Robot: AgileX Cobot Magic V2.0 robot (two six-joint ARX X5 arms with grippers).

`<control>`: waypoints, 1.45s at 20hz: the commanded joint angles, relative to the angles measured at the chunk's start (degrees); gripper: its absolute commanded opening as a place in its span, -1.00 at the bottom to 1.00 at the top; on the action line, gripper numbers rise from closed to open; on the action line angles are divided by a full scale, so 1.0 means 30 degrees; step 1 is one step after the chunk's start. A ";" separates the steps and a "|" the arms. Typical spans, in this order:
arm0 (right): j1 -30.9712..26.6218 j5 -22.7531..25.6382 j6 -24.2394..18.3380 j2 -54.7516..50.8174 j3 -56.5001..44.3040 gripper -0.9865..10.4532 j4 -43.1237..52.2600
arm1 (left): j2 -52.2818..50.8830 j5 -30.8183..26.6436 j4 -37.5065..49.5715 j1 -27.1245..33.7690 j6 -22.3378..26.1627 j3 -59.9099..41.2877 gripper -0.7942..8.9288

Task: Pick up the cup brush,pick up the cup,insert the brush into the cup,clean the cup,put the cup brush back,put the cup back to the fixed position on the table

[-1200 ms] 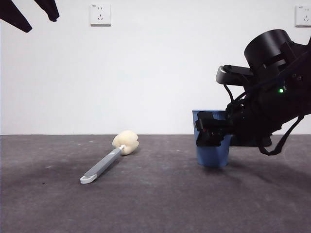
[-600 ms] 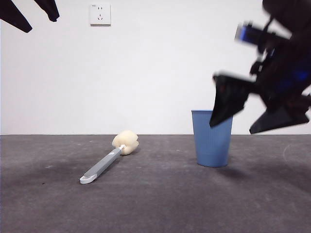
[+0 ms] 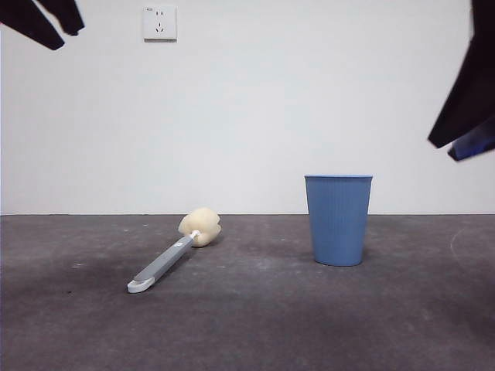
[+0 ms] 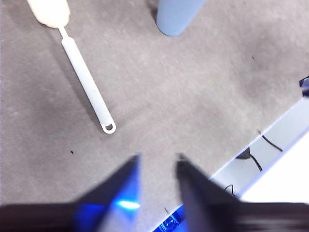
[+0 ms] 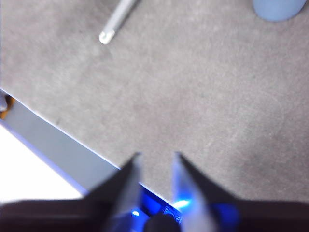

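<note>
At the far left of the front view the left gripper (image 3: 48, 22) hangs high at the top corner, well above the bench (image 3: 247, 325); in its wrist view its fingers (image 4: 126, 181) are parted with nothing between them. Below and to the right, the brush (image 3: 172, 256) lies flat on the bench, its looped end toward the camera and its sponge head toward the wall. Further right the cup (image 3: 338, 219) stands upright, mouth up, well apart from the brush. At the right edge the right gripper (image 3: 464, 135) is held high and clear of the cup, its fingers (image 5: 133, 179) likewise released and empty.

Both things appear to be set down, so the work is judged either finished or not yet begun. If the brush is to be picked up, the slim handle should be approached from above, fingers set across it near its middle, so that the head does not tip.
</note>
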 commanded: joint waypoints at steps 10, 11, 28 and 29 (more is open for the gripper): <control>0.0051 0.0131 0.1173 -0.0335 -0.0007 -0.83 0.0022 | -0.0007 -0.0007 -0.0044 -0.0051 0.0474 -0.0168 -0.84; 0.0051 0.0131 0.1173 -0.0335 -0.0007 -0.83 0.0022 | -0.0007 -0.0007 -0.0044 -0.0051 0.0466 -0.0168 -0.84; 0.0051 0.0131 0.1173 -0.0335 -0.0007 -0.83 0.0007 | -0.9836 0.0452 1.6189 0.9296 0.3898 -1.0550 -0.84; 0.0051 0.0131 0.1173 -0.0335 -0.0007 -0.83 0.0007 | -1.0819 0.0459 1.6531 0.9763 0.3825 -1.1795 -0.84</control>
